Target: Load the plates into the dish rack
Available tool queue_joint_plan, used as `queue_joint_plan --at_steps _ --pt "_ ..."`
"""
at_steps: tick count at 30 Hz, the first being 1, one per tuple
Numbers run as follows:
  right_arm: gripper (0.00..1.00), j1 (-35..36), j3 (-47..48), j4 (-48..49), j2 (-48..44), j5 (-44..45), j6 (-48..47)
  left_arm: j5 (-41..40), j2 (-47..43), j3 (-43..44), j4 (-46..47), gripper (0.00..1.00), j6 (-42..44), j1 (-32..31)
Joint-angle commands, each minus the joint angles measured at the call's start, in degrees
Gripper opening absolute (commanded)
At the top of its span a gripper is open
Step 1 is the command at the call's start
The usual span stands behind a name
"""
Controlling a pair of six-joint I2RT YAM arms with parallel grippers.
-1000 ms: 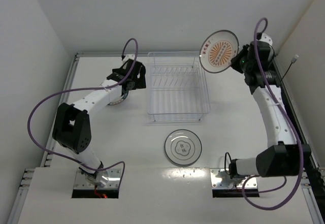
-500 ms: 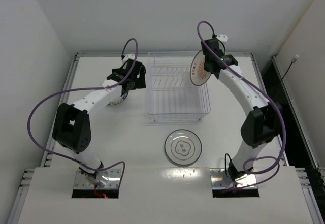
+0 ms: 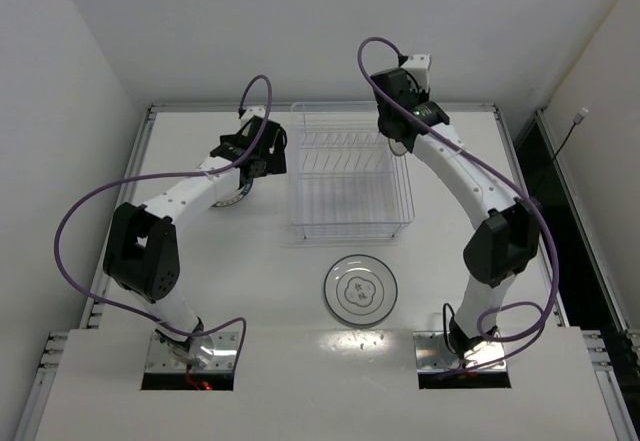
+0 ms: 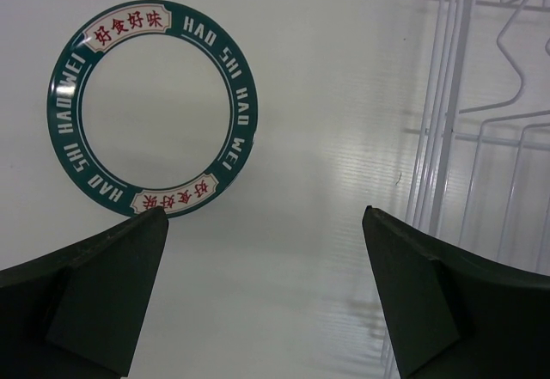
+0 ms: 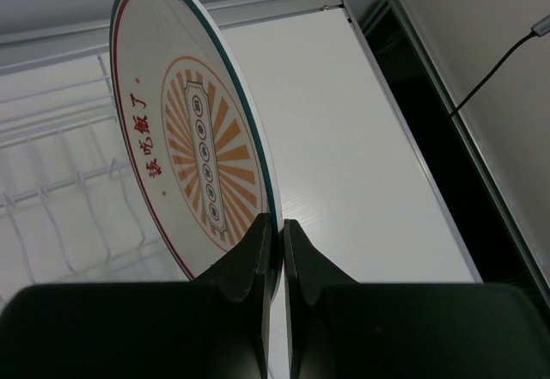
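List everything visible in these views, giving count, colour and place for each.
sunburst plate: one, white with orange centre, held on edge at the rack's far right corner
lettered-rim plate: one, white with dark green rim, flat on the table left of the rack
thin-ring plate: one, white, flat on the table in front of the rack
dish rack: one, clear, mid-table
table: one, white
left fingers: two, dark, open above the table
right fingers: two, dark, shut on the sunburst plate's rim

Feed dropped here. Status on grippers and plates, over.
Right gripper shut on sunburst plate, upright over far right corner of dish rack. Left gripper open above green-rimmed plate, flat on table. Rack slots look free.
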Motion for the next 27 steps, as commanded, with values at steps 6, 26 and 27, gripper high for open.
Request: queue_joint_plan --at_steps 6,26,27 --pt "0.00 1.1 1.0 5.5 0.0 3.6 -2.9 -0.7 0.1 2.2 0.2 0.96 0.5 -0.3" --pt "0.11 4.8 1.0 3.7 8.1 -0.5 -3.4 -23.4 3.6 6.3 -10.8 1.00 -8.6 -0.3" --pt "0.13 4.8 1.0 3.7 8.1 -1.7 -2.9 -24.9 3.6 6.3 -11.4 1.00 -9.6 -0.3"
